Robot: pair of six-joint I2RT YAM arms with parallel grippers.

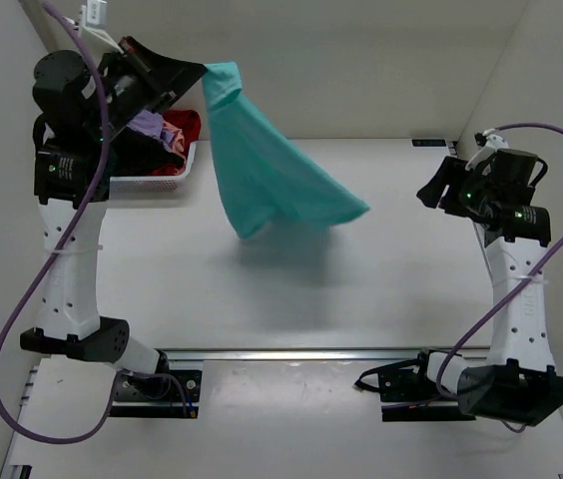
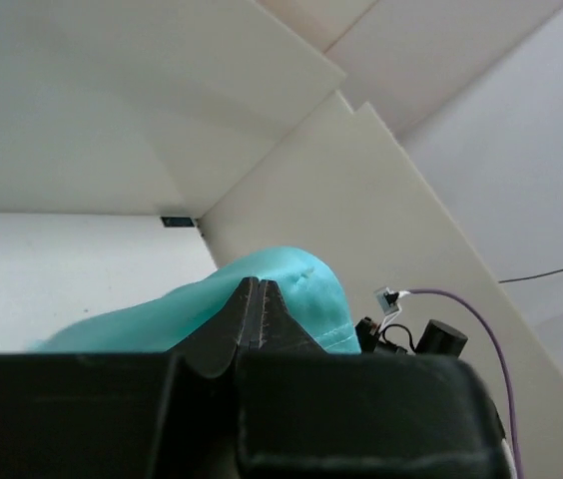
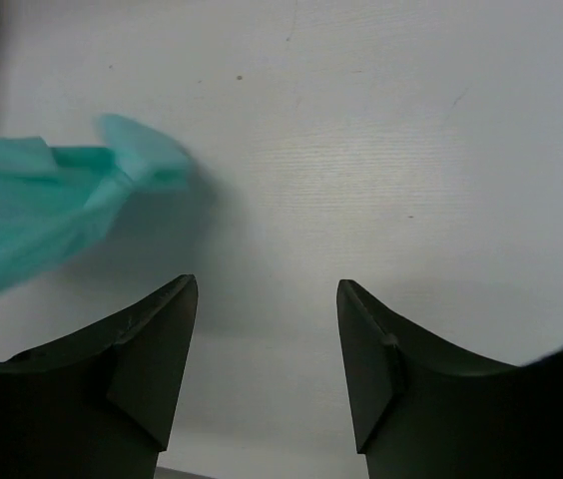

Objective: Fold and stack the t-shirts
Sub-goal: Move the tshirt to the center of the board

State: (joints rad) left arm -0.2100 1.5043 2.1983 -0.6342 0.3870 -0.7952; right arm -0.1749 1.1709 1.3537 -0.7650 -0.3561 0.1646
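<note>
- Left gripper (image 1: 200,70), raised high over the far left of the desk (image 1: 361,299), is clamped on the top edge of the teal shirt (image 1: 272,170). In its wrist view we see the jaws pressed together with teal cloth (image 2: 162,319) bunched behind them.
- We see the shirt hanging from that grip and spreading down and to the right. Its lower edge flares out above the desk, with a shadow beneath. We cannot tell whether its lowest corner touches the desk.
- Right gripper (image 1: 429,192) hovers over the right side of the desk, its jaws apart with nothing between them. In its wrist view the shirt's tip (image 3: 32,190) lies off to the left, apart from the fingers (image 3: 157,339).
- Basket (image 1: 157,185) sits at the far left under the left arm, and in it we see a lavender shirt (image 1: 147,125) and a red shirt (image 1: 187,125).
</note>
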